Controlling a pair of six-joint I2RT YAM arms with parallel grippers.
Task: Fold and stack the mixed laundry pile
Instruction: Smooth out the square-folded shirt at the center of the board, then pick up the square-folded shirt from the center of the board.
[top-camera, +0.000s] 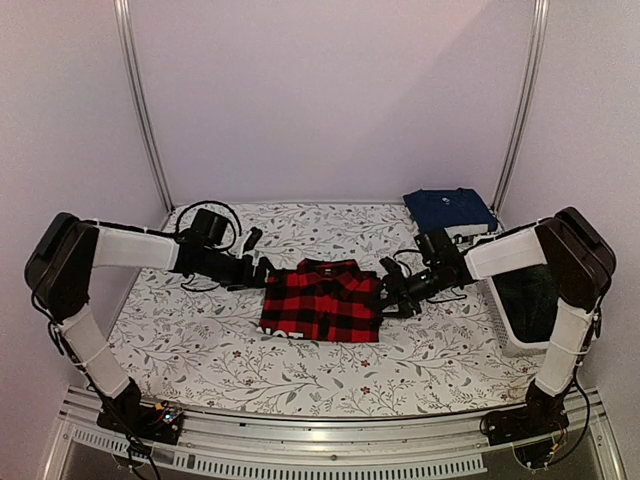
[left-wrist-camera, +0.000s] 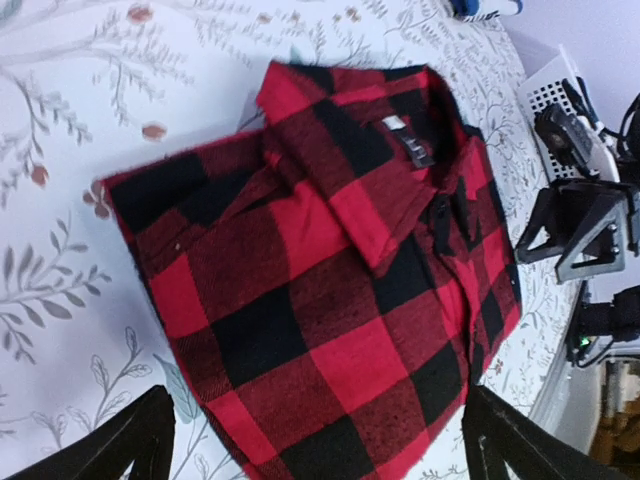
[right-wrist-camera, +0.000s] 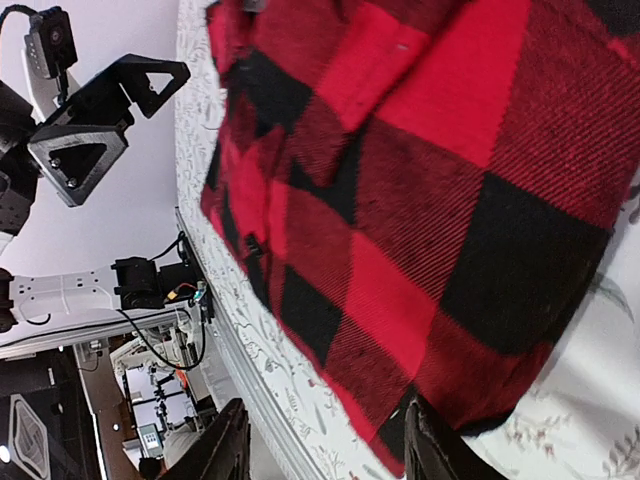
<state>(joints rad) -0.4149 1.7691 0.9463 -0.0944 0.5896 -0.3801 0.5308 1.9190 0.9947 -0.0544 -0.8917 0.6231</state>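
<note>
The red-and-black checked flannel shirt (top-camera: 322, 300) lies folded flat on the middle of the table, collar toward the back. My left gripper (top-camera: 266, 273) hovers at the shirt's left edge, open, its fingers (left-wrist-camera: 140, 440) standing wide on either side of the cloth (left-wrist-camera: 330, 300) and holding nothing. At the shirt's right edge my right gripper (top-camera: 387, 297) is open; one finger (right-wrist-camera: 432, 440) sits at the shirt's corner (right-wrist-camera: 420, 230), the other off the cloth. A navy blue folded garment (top-camera: 449, 209) rests at the back right. A dark plaid garment (top-camera: 527, 295) lies in the basket.
A white lattice basket (top-camera: 515, 343) stands at the right edge of the table, beside my right arm. The floral table cloth (top-camera: 200, 340) covers the whole table. Upright metal frame posts (top-camera: 140, 100) rise at both back corners.
</note>
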